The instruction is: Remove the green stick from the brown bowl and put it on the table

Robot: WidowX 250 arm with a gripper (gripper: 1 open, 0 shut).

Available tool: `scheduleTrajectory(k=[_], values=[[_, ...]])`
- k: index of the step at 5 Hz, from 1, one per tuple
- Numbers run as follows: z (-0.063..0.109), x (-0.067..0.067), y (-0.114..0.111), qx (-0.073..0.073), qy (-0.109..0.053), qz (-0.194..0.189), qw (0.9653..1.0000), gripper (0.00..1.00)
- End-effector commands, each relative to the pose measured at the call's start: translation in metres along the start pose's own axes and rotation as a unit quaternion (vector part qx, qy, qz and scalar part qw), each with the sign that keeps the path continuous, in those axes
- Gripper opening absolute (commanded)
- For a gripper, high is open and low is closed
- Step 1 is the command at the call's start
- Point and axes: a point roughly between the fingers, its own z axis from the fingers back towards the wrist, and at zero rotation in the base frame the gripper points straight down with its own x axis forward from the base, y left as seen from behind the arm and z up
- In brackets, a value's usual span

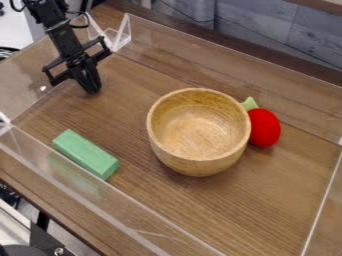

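No readable text, labels or numbers anywhere in view.

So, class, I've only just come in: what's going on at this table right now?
A single robot arm is working at the table. The green stick lies flat on the tabletop near the front left, outside the brown bowl, which looks empty. The gripper is at the back left, holding nothing. A red strawberry toy sits behind the bowl's right side.
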Motion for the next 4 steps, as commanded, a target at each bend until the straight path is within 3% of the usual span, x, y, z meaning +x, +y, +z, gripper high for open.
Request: scheduleTrajectory(k=[1,3,4], values=[[0.009,-0.003,-0.001,0.007,-0.014,-0.011,0.9998,1.0],[0.017,-0.002,0.015,0.024,-0.013,-0.029,0.9992,1.0],[0.027,-0.013,0.011,0.022,-0.002,-0.038,0.999,1.0]])
